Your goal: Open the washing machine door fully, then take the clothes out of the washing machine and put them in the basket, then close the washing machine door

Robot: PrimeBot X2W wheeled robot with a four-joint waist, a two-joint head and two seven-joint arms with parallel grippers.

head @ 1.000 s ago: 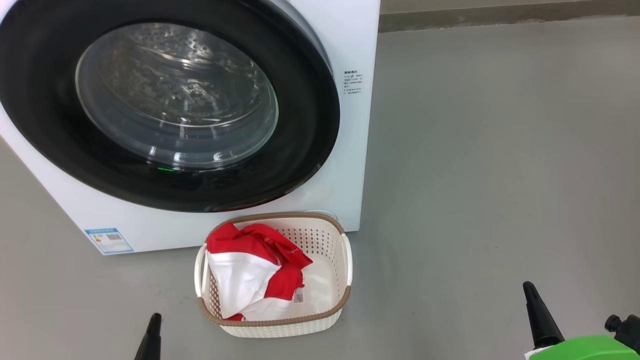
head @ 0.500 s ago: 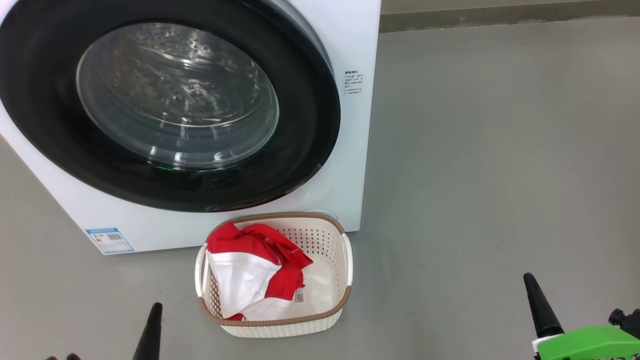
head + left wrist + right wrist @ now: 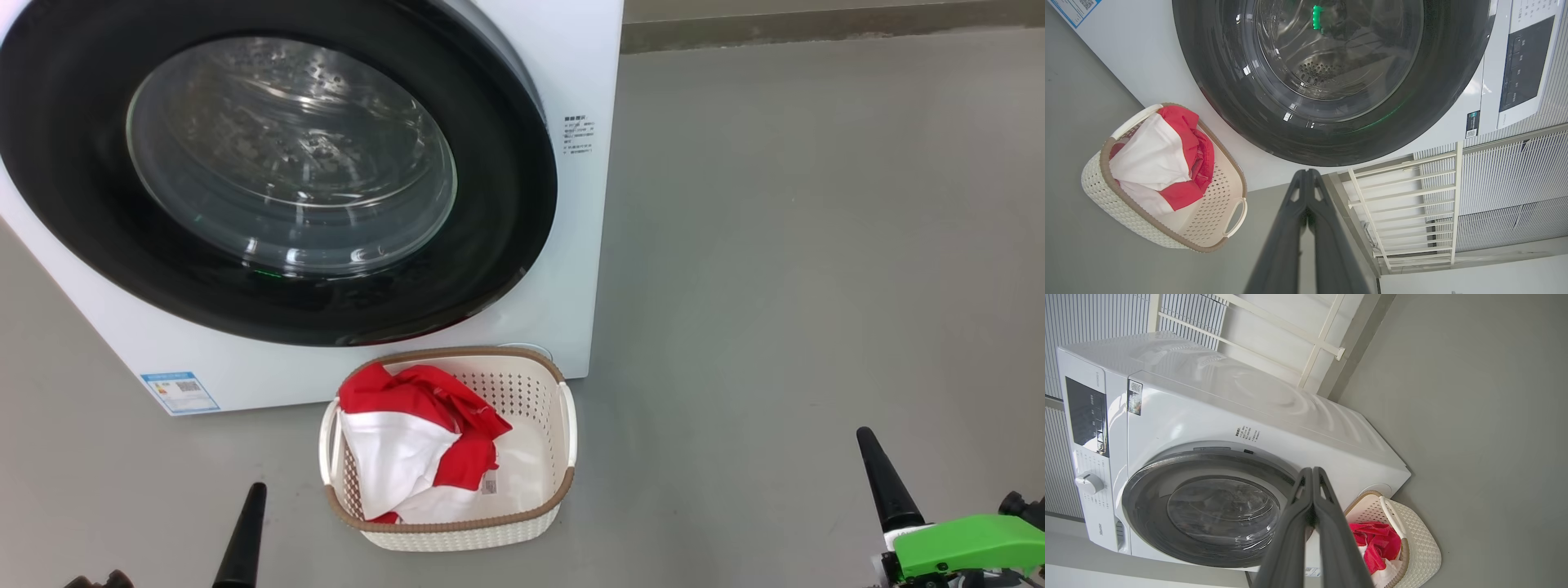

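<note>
- Sitting shut against the front of the washing machine, the washing machine door shows its glossy black rim and bulging glass, with the perforated drum dimly visible behind it.
- A small green light reflects low on the door's rim.
- The basket stands on the grey floor just in front of the machine's lower right corner, below the door.
- The clothes lie inside the basket, bunched toward its left end. Red fabric is heaped over a white panel, and part of the basket's bottom at the right is bare.
- A blue label is stuck low on the machine's front, left of the basket.
- Left jaws: in the left wrist view the two dark fingers are pressed together at the tips, pinching nothing. In the head view one finger rises from the bottom edge, left of the basket and apart from it.
- Right jaws: in the right wrist view the fingers are likewise closed tip to tip and empty. In the head view one finger stands at the lower right above a green fitting, well apart from the basket.
- A white railing stands beside the machine.
</note>
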